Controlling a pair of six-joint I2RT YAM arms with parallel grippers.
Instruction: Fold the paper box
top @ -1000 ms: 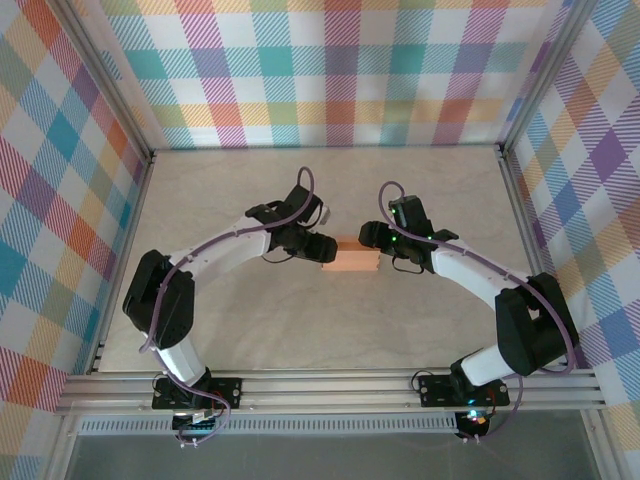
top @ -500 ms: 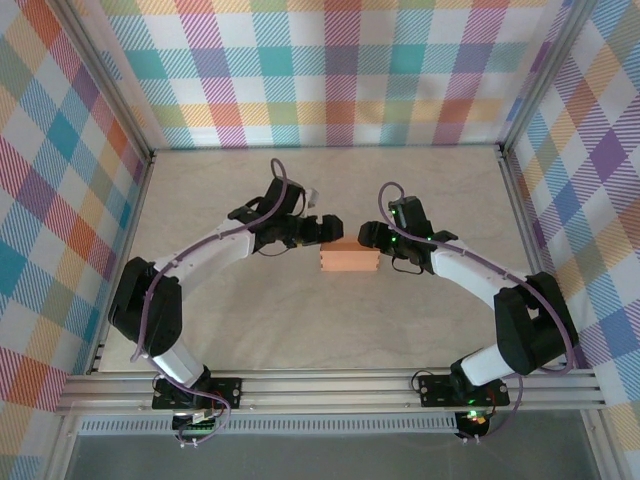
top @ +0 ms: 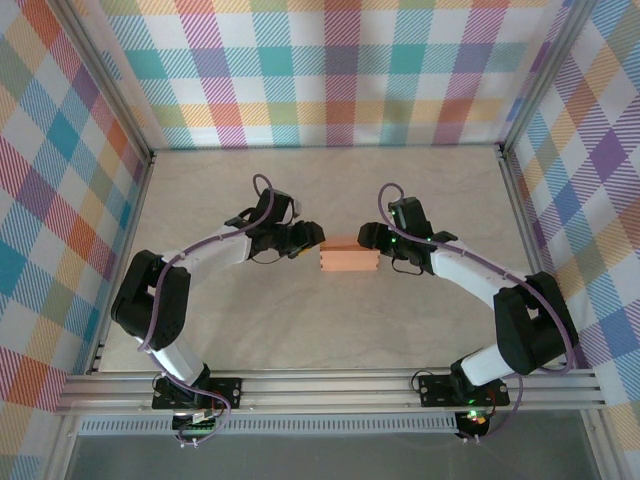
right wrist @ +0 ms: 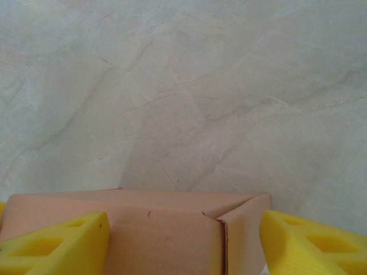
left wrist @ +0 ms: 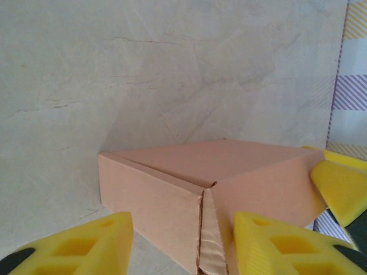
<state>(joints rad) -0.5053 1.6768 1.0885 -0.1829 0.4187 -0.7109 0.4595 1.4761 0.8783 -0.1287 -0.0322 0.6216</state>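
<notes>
The paper box (top: pixel 347 260) is a closed salmon-orange card box lying flat mid-table. My left gripper (top: pixel 311 240) is at its left end. In the left wrist view its yellow fingers (left wrist: pixel 74 246) straddle a near corner of the box (left wrist: pixel 172 183); the left finger stands clear of the card and the right one is against it, so the left gripper (left wrist: pixel 182 229) is open. My right gripper (top: pixel 373 238) sits at the box's right end, open, both fingertips close to the end face (right wrist: pixel 160 235). One right finger (left wrist: pixel 341 186) touches the box's far corner.
The beige table (top: pixel 250 330) is bordered by aluminium rails (top: pixel 330 388) in front and plaid walls (top: pixel 340 80) behind and to both sides. Both arm bases are at the near edge.
The left gripper lifted off the box's left end, swung back and left with wider jaws, then returned lower to that end with narrower jaws. The right arm and box stayed put.
</notes>
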